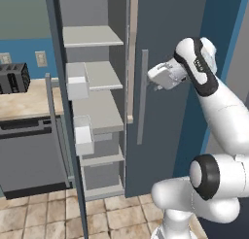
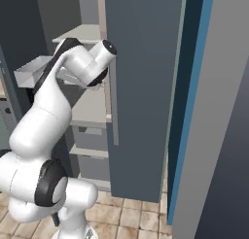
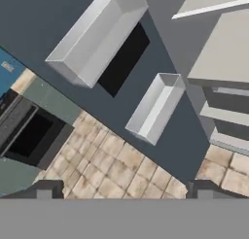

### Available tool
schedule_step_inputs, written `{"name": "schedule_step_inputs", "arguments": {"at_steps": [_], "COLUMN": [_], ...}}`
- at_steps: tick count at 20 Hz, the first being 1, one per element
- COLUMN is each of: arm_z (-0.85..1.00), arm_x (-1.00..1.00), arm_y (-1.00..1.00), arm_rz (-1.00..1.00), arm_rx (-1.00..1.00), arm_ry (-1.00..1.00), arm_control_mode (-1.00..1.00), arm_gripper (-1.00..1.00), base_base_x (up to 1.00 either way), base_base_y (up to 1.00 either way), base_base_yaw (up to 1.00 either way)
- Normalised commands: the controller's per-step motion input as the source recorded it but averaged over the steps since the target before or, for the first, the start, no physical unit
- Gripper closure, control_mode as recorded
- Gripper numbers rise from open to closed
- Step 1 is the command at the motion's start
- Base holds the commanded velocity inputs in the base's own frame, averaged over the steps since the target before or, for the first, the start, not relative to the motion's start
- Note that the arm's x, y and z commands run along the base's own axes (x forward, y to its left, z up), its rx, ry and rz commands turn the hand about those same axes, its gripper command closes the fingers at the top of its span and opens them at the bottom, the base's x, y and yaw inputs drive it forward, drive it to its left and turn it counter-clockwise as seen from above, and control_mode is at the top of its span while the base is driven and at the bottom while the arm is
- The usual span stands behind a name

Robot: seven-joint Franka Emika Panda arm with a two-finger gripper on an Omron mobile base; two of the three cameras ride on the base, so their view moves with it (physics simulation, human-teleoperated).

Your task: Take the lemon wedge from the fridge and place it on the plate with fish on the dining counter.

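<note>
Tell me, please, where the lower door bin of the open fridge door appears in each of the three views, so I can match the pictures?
Left base view: the lower door bin sits left of centre on the open door, below the upper bin.
Right base view: I cannot make it out; the arm covers that area.
Hand view: it lies near the centre.
Shared landmark: the light grey fridge shelves.

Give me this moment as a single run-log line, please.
fridge: left door open, right shut | hand: open, empty, by right door handle | door bins: look empty | lemon wedge: not seen
</note>
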Motion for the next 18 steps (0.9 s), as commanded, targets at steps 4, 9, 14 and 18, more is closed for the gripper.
{"name": "schedule_step_inputs", "arguments": {"at_steps": [4,9,14,18], "arm_z": [0.00,-0.09,-0.07,-0.09], "arm_x": [-0.34,-0.19,0.03,0.33], "arm_y": [-0.96,-0.77,-0.18,0.06], "arm_rz": [-0.30,-0.31,-0.27,-0.07], "arm_rx": [-0.38,-0.37,-0.25,-0.03], "arm_ry": [-0.03,-0.05,-0.11,-0.04], "arm_control_mode": [-1.00,-1.00,-1.00,-1.00], "arm_gripper": [-1.00,-1.00,-1.00,-1.00], "base_base_x": [0.00,0.00,0.00,0.00], "base_base_y": [0.00,0.00,0.00,0.00], "base_base_yaw": [0.00,0.00,0.00,0.00]}}
